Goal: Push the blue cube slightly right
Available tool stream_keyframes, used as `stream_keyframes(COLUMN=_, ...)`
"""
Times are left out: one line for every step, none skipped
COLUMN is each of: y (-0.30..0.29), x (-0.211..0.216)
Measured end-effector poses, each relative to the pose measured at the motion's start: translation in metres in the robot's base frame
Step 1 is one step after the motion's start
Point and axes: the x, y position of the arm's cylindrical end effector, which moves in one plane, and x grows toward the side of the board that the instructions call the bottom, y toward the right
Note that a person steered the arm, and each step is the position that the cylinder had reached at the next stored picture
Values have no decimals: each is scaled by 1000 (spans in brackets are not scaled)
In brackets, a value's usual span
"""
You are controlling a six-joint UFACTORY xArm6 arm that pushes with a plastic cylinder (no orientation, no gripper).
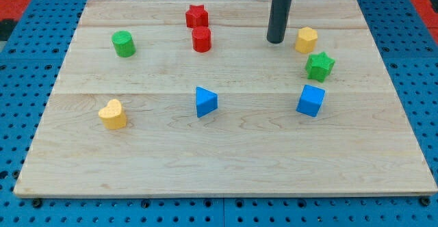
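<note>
The blue cube [311,100] sits on the wooden board [226,158] at the view's right, below a green star [319,65]. My tip [275,42] is near the view's top, up and to the left of the blue cube and well apart from it. The tip stands just left of a yellow hexagonal block [306,39] without touching it.
A blue triangle [205,102] lies at the middle. A red star [196,16] and a red cylinder [201,39] are at the top centre. A green cylinder [124,44] is at the upper left. A yellow heart [113,114] is at the left.
</note>
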Motion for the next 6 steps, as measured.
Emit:
stream_keyframes(y=28, x=-1)
stream_keyframes(y=53, x=-20)
stream_keyframes(y=25, x=-20)
stream_keyframes(y=-10, x=65)
stream_keyframes(y=10, x=119)
stream_keyframes(y=25, x=126)
